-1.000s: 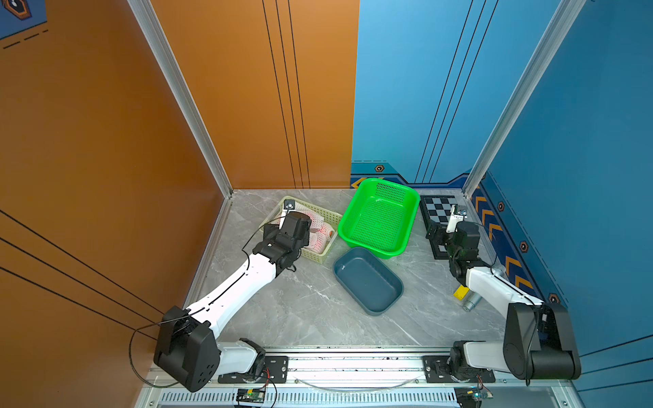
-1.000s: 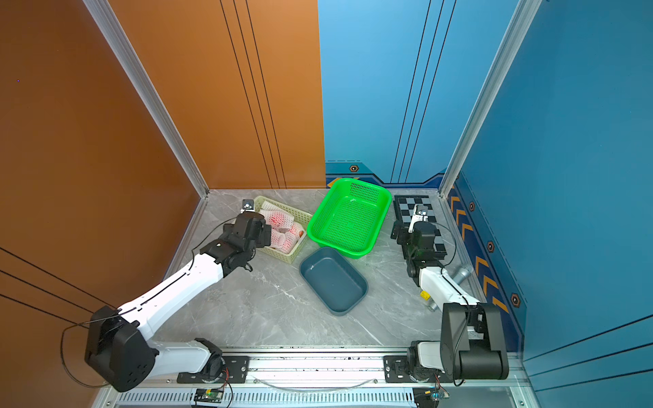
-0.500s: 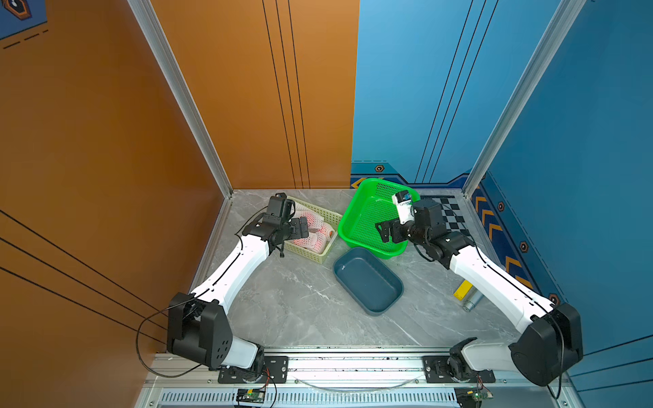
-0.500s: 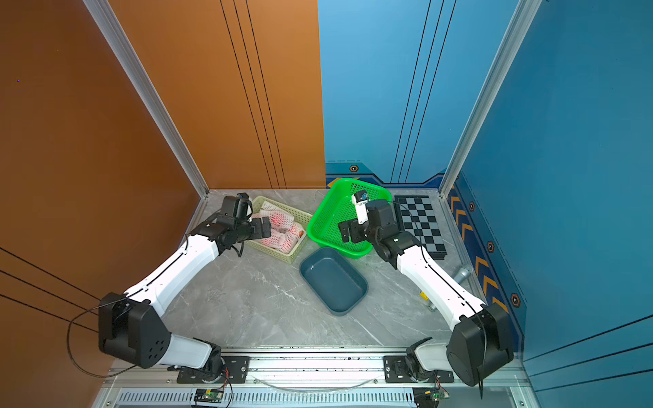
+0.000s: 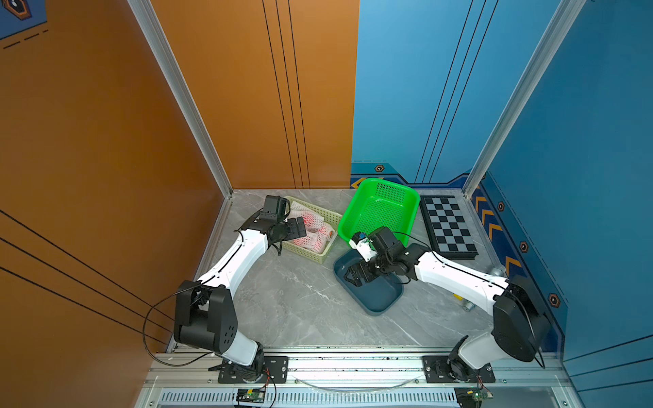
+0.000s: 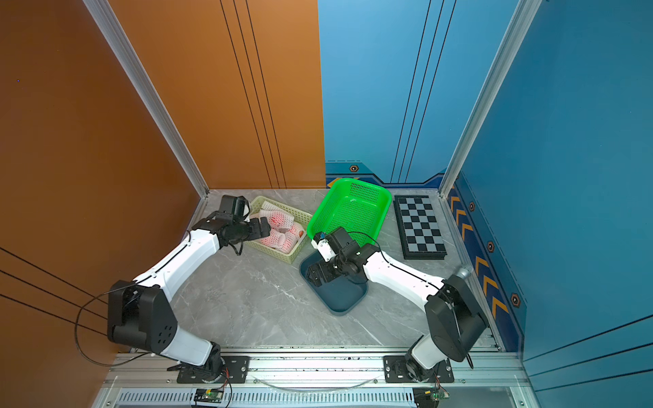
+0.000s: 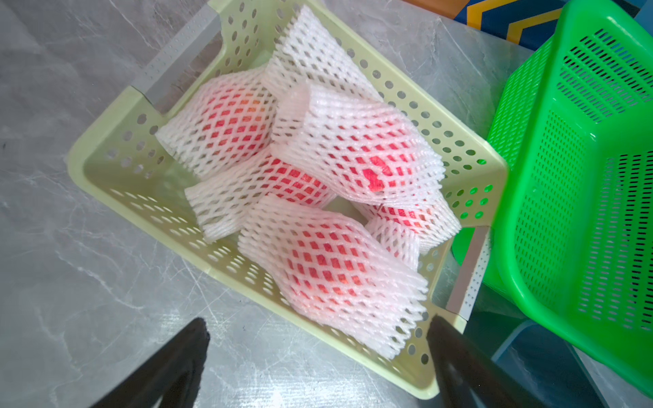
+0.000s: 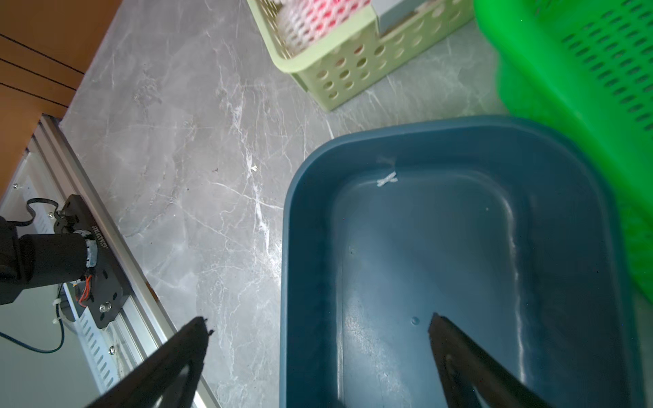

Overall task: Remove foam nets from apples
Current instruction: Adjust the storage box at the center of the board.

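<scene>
Your left gripper (image 7: 318, 319) and right gripper (image 8: 318, 318) gape wide, empty; grabbing overlapping foam nets (image 7: 339, 116) could lift two apples (image 7: 374, 176) together.

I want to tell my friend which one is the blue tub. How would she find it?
Start at the grey marble table, where three containers sit close together toward the back. The blue tub is the one nearest the robot's base rail, in front of the green basket and beside the pale yellow basket. Unlike both, its walls are solid, with no holes.
</scene>
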You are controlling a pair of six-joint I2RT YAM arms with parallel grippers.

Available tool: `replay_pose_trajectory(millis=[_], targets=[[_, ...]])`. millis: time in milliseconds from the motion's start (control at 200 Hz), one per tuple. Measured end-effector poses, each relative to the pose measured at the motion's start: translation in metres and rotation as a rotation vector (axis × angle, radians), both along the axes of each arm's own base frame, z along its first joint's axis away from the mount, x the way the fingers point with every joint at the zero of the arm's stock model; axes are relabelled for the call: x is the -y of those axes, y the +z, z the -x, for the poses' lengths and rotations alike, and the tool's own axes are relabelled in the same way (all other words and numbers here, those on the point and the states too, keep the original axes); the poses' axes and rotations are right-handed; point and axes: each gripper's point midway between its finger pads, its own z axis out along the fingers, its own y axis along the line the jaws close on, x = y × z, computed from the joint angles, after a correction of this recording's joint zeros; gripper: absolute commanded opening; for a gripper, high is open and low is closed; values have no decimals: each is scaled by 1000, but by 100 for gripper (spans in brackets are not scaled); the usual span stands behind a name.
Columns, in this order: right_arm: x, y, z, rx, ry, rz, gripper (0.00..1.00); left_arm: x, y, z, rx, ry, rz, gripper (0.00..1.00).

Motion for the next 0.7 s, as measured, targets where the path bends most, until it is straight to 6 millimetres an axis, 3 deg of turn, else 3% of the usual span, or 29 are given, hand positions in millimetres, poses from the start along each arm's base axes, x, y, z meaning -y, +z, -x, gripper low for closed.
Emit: replay_pose_trajectory(millis=[200,330,531,701], targets=[[-7,-43,-3,-98,-2,41,100,1,-1,0,-8,11,21,98],[-22,-53,-20,-108,2,23,100,-3,4,-7,3,25,29,98],[-42,-40,-65,-58,-14,-53,100,-12,6,-23,12,58,57,98],[-49,-24,-80,-9,-10,-95,100,-8,9,-28,19,47,87,98]])
